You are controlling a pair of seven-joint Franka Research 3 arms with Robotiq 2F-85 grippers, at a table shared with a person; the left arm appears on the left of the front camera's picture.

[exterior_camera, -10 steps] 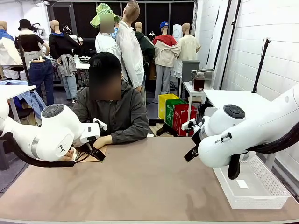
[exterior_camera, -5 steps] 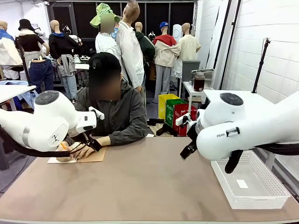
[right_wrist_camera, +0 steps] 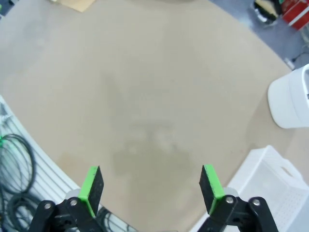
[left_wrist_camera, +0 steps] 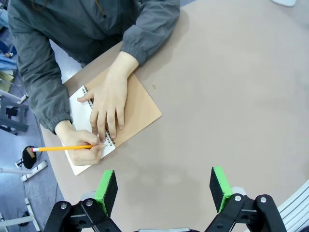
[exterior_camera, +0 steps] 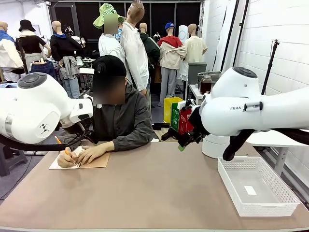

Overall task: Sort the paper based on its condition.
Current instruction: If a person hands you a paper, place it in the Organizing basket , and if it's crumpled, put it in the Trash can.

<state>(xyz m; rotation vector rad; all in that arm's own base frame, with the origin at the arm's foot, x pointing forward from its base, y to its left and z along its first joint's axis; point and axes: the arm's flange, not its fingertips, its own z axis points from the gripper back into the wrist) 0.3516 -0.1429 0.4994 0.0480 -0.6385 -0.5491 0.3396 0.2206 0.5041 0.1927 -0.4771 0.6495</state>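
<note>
Table (exterior_camera: 145,193) with notebook (exterior_camera: 100,161), white basket (exterior_camera: 264,210)

Hand (left_wrist_camera: 79,147) with pencil (left_wrist_camera: 60,148) on notebook (left_wrist_camera: 142,108)

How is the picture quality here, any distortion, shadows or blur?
Front view: even indoor light, sharp, no glare on the table. Left wrist view: wide-angle bend curves the table edge; notebook and pencil crisp. Right wrist view: same bend, faint dark blotches on the table.
</note>
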